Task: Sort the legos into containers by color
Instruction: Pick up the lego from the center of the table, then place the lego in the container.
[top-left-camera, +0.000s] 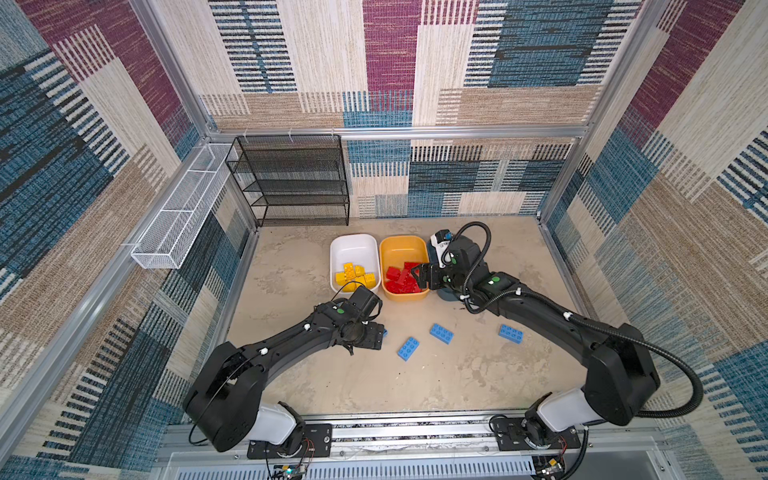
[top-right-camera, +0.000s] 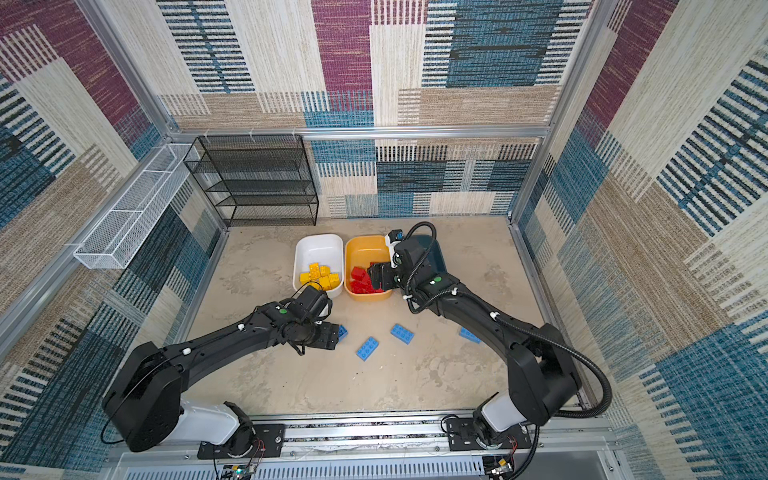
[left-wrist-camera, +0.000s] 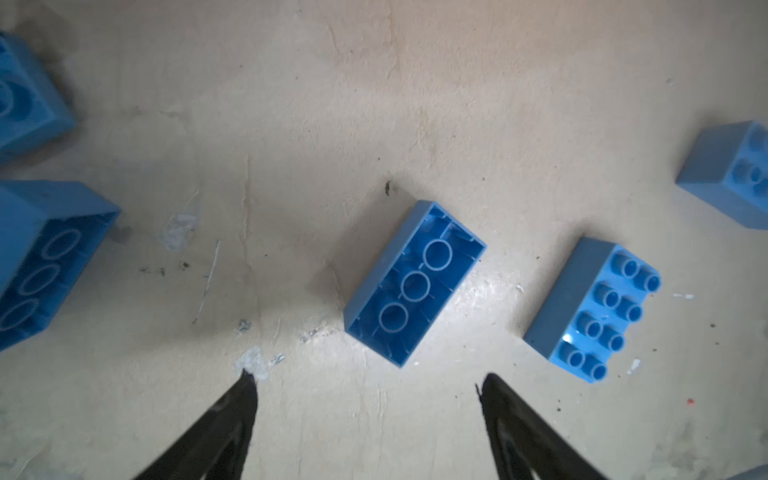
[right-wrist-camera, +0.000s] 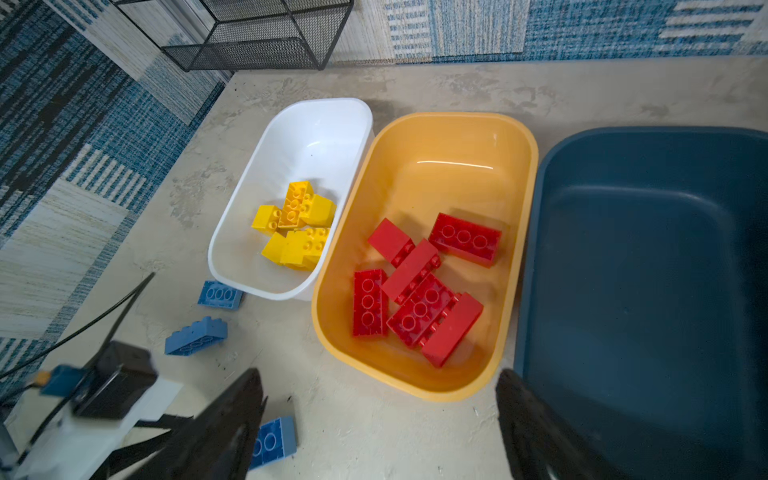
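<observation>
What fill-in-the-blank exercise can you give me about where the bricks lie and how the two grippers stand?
1. The tub holding the yellow bricks is ___.
2. The bricks in the yellow-orange tub are all ___.
3. The loose bricks on the table are all ___.
4. The left gripper and the right gripper hold nothing; both are ___.
Missing words: white, red, blue, open.

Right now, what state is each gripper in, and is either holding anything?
Left gripper: open, holding nothing, near a blue lego.
Right gripper: open, holding nothing, by the yellow-orange container.
</observation>
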